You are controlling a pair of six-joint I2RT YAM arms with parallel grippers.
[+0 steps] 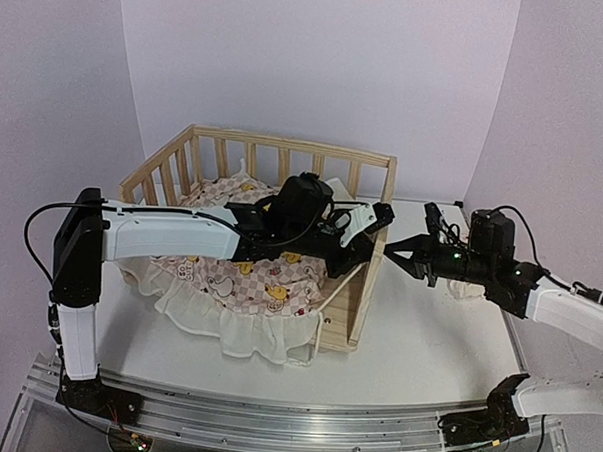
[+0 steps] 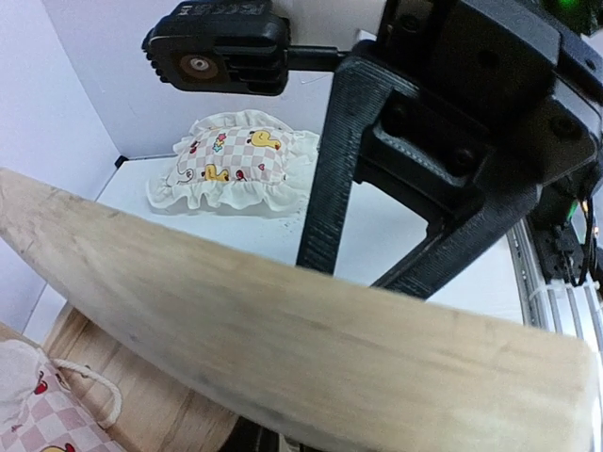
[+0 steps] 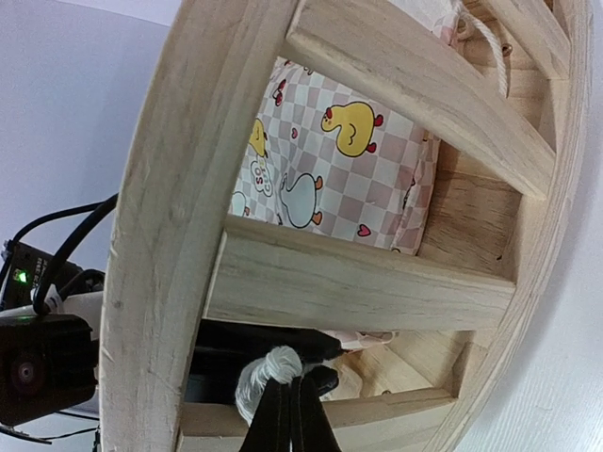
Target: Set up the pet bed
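Observation:
The pet bed [image 1: 285, 142] is a light-wood frame with slatted sides, standing left of centre. My left arm reaches across it, and the left gripper [image 1: 375, 219] is at the inner face of the right-hand railing [image 2: 283, 348]. That railing hides its jaws in the left wrist view. From outside, my right gripper [image 1: 402, 255] meets the same railing. In the right wrist view the right gripper [image 3: 290, 403] is shut on the knotted end of a white cord [image 3: 267, 372] poking between the slats. The left gripper's black fingertips [image 3: 316, 347] show just behind the cord.
A pink-checkered duck cushion [image 1: 249, 279] lies in the bed, its frill hanging over the open front. A small matching pillow [image 2: 236, 160] lies on the white table to the right, behind my right arm. Purple walls close the back and sides.

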